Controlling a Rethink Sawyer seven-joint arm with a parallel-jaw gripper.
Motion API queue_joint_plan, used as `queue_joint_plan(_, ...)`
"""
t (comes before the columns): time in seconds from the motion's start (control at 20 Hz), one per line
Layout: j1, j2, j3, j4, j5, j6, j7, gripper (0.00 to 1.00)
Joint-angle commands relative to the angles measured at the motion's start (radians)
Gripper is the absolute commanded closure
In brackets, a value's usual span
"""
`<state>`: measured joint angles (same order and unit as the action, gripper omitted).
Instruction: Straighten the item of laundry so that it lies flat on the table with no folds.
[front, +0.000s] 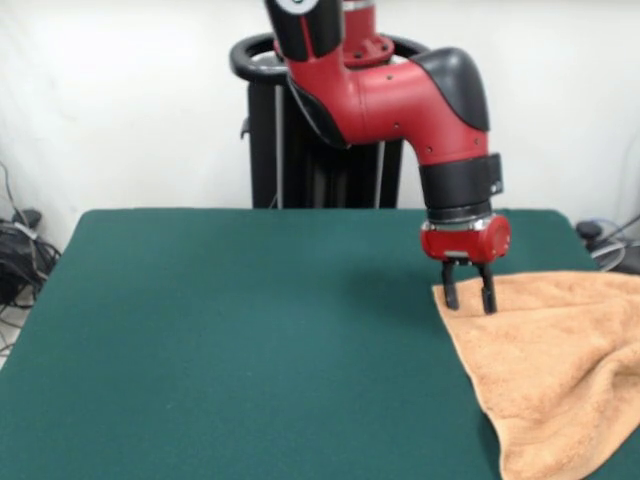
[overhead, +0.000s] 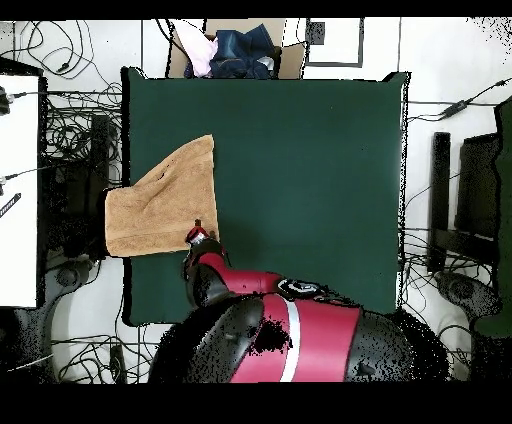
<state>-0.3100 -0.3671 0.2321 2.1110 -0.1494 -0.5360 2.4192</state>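
The tan towel (front: 560, 370) lies at the right side of the dark green table (front: 250, 330), creased, with folds toward its right part, and it runs out of the picture. In the overhead view the towel (overhead: 160, 205) lies at the table's (overhead: 300, 170) left edge and reaches a little past it. My gripper (front: 468, 298) points down at a slant at the towel's far left corner. Its fingers (front: 450, 296) stand apart, tips touching or just above the cloth, with nothing held. In the overhead view the gripper (overhead: 197, 233) sits at the towel's corner nearest my base.
The black pedestal (front: 300, 150) stands behind the table's far edge. A box of clothes (overhead: 235, 50) sits beyond the table's top edge in the overhead view. Cables (overhead: 60, 130) lie on the floor to the left.
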Motion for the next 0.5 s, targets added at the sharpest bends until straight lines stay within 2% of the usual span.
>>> queue_joint_plan(0.05, -0.002, 0.054, 0.033, -0.060, 0.053, -0.022, 0.188, 0.00)
queue_joint_plan(0.25, -0.018, 0.010, 0.035, -0.032, 0.054, 0.012, 0.184, 0.00)
queue_joint_plan(0.5, -0.047, -0.117, 0.059, 0.053, 0.062, 0.111, 0.177, 0.00)
